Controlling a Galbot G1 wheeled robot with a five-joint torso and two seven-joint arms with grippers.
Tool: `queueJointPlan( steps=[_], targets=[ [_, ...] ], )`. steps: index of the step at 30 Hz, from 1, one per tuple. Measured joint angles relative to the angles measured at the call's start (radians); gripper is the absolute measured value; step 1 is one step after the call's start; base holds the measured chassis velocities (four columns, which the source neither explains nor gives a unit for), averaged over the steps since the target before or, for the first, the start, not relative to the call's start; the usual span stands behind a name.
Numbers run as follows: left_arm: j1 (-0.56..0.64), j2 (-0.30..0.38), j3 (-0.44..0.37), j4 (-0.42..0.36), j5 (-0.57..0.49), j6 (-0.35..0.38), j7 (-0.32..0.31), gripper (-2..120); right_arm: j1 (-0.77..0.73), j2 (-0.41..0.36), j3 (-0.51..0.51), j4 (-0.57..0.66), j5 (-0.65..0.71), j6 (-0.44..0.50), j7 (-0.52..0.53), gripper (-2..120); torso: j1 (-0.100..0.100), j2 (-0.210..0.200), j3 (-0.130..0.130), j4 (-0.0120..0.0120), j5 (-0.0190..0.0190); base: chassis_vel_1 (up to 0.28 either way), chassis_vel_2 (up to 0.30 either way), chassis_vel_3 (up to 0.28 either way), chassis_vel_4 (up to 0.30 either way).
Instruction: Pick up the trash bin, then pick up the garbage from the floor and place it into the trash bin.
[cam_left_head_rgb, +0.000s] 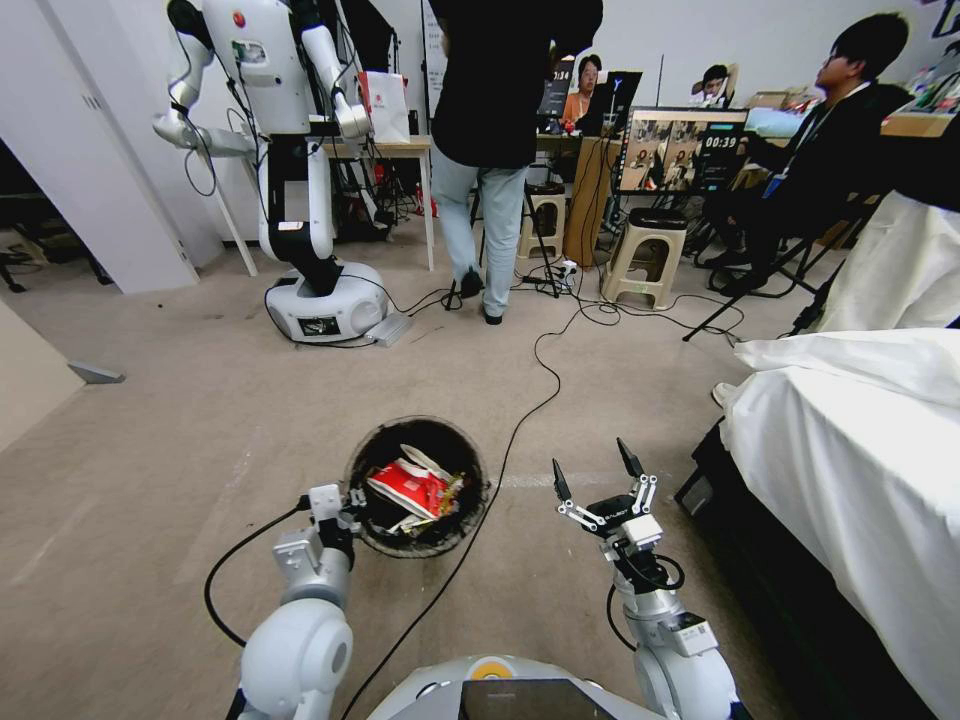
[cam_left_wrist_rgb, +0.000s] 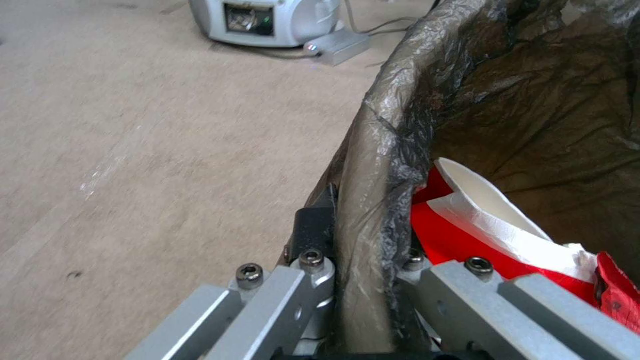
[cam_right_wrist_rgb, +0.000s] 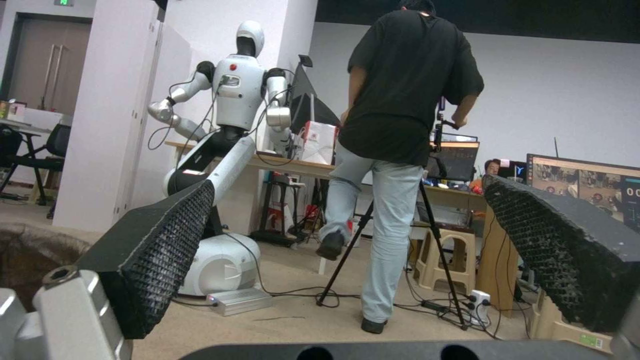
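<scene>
The trash bin (cam_left_head_rgb: 478, 480), round with a dark liner bag over its rim, is held just above the beige floor in front of me. My left gripper (cam_left_head_rgb: 345, 510) is shut on its near-left rim; in the left wrist view the fingers (cam_left_wrist_rgb: 313, 225) clamp the bag-covered rim (cam_left_wrist_rgb: 377, 165) from outside and inside. Garbage (cam_left_head_rgb: 412, 488) lies inside the bin: a red-and-white wrapper (cam_left_wrist_rgb: 467, 235) and white paper. My right gripper (cam_left_head_rgb: 590, 455) hovers open and empty to the right of the bin, its pads (cam_right_wrist_rgb: 167, 250) wide apart. The bin's edge (cam_right_wrist_rgb: 27, 250) shows beside it.
A black cable (cam_left_head_rgb: 520, 420) runs across the floor past the bin's right side. A bed with a white sheet (cam_left_head_rgb: 860, 450) stands close on the right. Farther ahead are another robot (cam_left_head_rgb: 310, 200), a standing person (cam_left_head_rgb: 490, 150), a tripod, stools and desks.
</scene>
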Motion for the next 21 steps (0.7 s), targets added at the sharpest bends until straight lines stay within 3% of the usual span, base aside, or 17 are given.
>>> queueJointPlan(
  steps=[10, 21],
  targets=[
    [-0.023, -0.001, -0.017, 0.076, -0.029, 0.016, -0.047, 2, 0.001, -0.002, -0.001, -0.003, 0.0, -0.001, 0.001, 100, 0.0, 0.0, 0.0, 0.0, -0.0001, 0.0, 0.0, 0.0, 0.0],
    [-0.035, -0.001, -0.038, 0.112, -0.084, 0.123, -0.107, 2, 0.003, 0.0, -0.005, -0.014, 0.001, 0.001, 0.002, 100, 0.0, 0.0, 0.0, 0.0001, 0.0, 0.0, 0.0, 0.0, 0.0]
  ],
)
